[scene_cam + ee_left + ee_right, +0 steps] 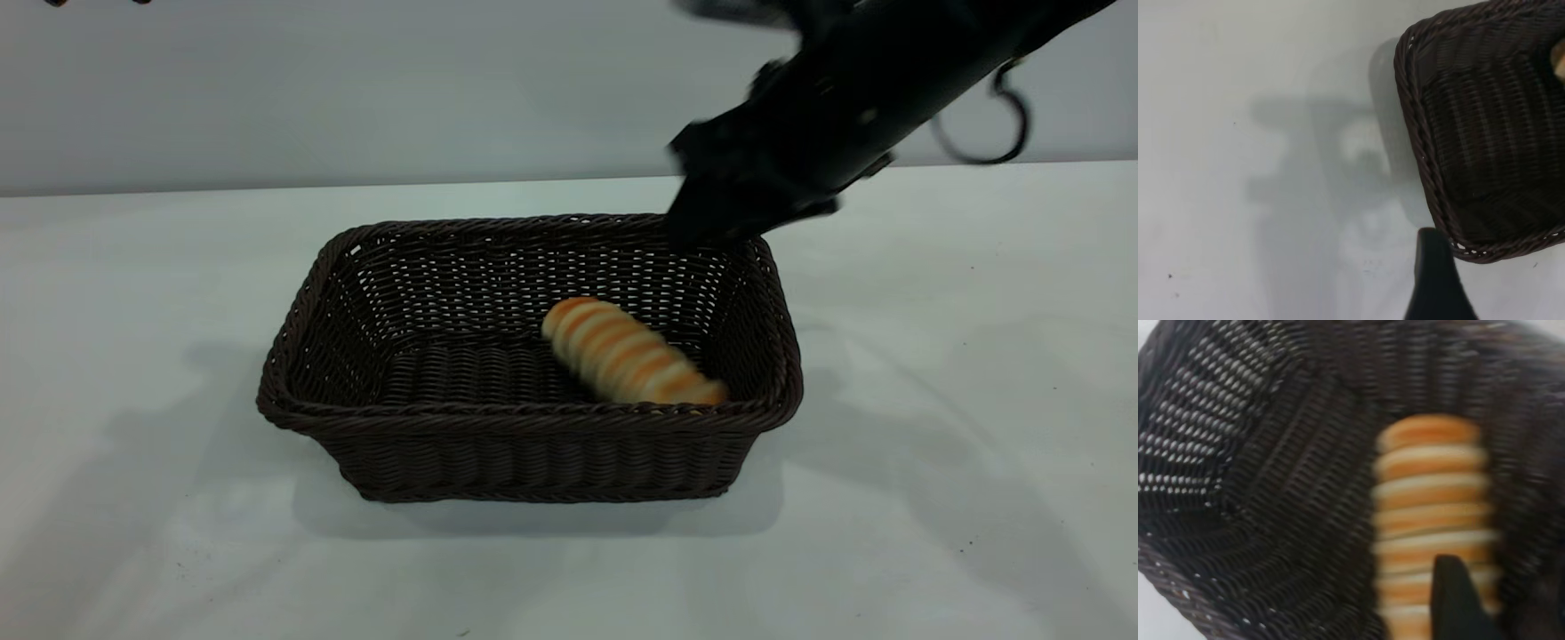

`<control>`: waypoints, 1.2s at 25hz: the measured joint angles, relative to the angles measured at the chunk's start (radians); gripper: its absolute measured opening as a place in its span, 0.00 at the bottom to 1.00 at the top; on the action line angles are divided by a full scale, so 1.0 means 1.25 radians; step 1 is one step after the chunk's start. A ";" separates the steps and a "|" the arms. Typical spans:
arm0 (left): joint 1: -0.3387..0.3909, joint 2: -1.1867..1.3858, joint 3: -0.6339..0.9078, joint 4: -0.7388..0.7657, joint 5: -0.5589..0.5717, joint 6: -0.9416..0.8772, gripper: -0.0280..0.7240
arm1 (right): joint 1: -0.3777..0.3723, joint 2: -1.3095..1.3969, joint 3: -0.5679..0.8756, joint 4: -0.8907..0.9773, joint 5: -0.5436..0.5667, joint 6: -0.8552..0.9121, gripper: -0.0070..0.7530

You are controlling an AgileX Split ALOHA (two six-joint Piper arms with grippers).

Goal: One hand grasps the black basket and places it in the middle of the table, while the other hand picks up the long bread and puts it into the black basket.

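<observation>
The black basket (533, 418) stands in the middle of the table (133, 533). The long bread (631, 351) is still dropping into it near the right end, free of any gripper. My right gripper (711, 218) hangs blurred just above the basket's far right corner, open and empty. In the right wrist view one dark finger (1458, 600) shows above the bread (1431, 513) and the basket's weave (1271, 487). My left gripper (1501, 293) is out of the exterior view. Its finger (1437, 280) is beside a basket corner (1485, 133), not touching, open.
White tabletop (1238, 167) lies on all sides of the basket. The right arm's dark link (889, 80) and a looped cable (1013, 116) cross the upper right. A pale wall (356, 89) stands behind the table's far edge.
</observation>
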 joint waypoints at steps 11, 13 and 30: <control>0.000 -0.124 0.011 0.211 0.137 -0.097 0.74 | -0.194 -0.238 0.039 -0.621 0.350 0.554 0.58; 0.000 -0.169 0.014 0.213 0.162 -0.098 0.74 | -0.194 -0.314 0.081 -0.699 0.361 0.618 0.58; 0.000 -0.705 0.491 0.116 0.095 -0.106 0.74 | -0.194 -0.904 0.383 -0.714 0.467 0.660 0.58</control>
